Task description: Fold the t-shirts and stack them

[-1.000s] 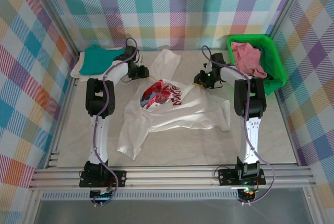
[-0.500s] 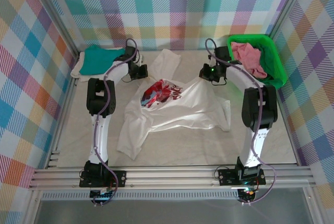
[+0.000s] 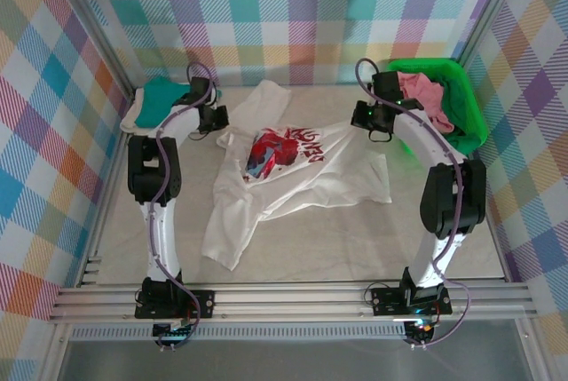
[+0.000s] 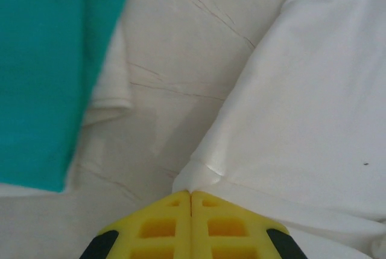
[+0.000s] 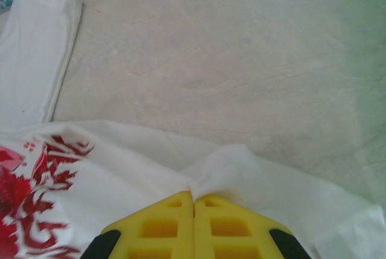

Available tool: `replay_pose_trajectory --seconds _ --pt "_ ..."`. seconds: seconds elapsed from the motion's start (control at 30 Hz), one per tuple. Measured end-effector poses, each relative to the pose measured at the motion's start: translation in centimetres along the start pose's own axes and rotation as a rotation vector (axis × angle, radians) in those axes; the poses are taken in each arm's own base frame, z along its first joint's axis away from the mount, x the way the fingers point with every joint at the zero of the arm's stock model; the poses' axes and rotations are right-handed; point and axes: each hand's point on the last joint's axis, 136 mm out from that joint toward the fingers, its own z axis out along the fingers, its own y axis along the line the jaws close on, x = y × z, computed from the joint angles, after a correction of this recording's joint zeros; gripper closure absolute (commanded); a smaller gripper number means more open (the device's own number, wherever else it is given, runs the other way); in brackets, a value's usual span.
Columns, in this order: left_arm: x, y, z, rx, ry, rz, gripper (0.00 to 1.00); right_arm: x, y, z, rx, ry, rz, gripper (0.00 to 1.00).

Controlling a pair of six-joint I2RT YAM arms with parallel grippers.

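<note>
Left gripper point(image 4: 192, 195) and right gripper point(image 5: 194, 195) are each clamped on the white t-shirt point(image 3: 302, 187), centre of frame. The pinched edge runs left to right between them; the body trails toward the lower left.

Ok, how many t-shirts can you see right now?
4: white one spread mid-table, teal one far left on a cream one, pink one in the green basket; more may hide there.
</note>
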Motion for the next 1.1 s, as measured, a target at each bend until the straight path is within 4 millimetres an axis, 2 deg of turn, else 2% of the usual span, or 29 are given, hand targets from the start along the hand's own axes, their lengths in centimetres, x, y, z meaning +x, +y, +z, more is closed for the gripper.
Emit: replay_pose_trajectory --seconds 0.03,0.1,0.13,0.23,0.37,0.47,0.57,0.63,0.73,0.87,0.93,1.0,1.1 --pt "-0.4 0.3 -0.4 -0.014 -0.017 -0.001 1.00 -0.2 0.4 -0.6 -0.018 -0.008 -0.002 0.84" --pt "-1.1 0.9 -0.9 -0.036 -0.043 0.000 1.00 -0.5 1.5 -1.6 -0.070 -0.019 -0.002 0.65" --pt "-1.4 1.1 -1.1 -0.043 -0.052 0.001 1.00 -0.6 2.2 -2.0 -0.098 -0.022 -0.002 0.60" --pt "-1.8 1.4 -1.3 -0.047 -0.061 0.009 1.00 -0.7 3.0 -2.4 -0.137 -0.026 -0.005 0.57" --pt "-2.4 1.2 -1.8 -0.036 -0.069 0.024 1.00 -0.2 1.2 -1.6 -0.083 0.004 0.050 0.57" --pt "-2.6 0.9 -1.9 -0.025 -0.072 0.034 1.00 -0.2 -2.5 0.4 0.016 0.042 0.113 0.57" --pt "-2.5 0.7 -1.8 -0.013 -0.066 0.044 1.00 0.2 -5.9 3.5 0.101 0.102 0.156 0.55" --pt "-2.5 0.6 -1.8 -0.005 -0.065 0.048 1.00 0.9 -7.2 5.8 0.130 0.152 0.171 0.54" --pt "-2.4 0.3 -1.8 0.009 -0.061 0.053 1.00 2.1 -7.6 8.8 0.126 0.216 0.176 0.52" --pt "-2.4 0.2 -1.7 0.015 -0.058 0.063 1.00 3.6 -6.9 11.3 0.083 0.288 0.179 0.56" --pt "-2.3 0.3 -1.7 0.014 -0.058 0.064 1.00 3.9 -6.4 12.2 0.062 0.306 0.173 0.73" --pt "-2.4 0.2 -1.7 0.015 -0.059 0.064 1.00 4.0 -6.1 12.8 0.043 0.314 0.178 0.76" --pt "-2.8 0.1 -1.8 0.019 -0.070 0.064 1.00 4.2 -5.4 13.1 0.015 0.324 0.173 0.92"
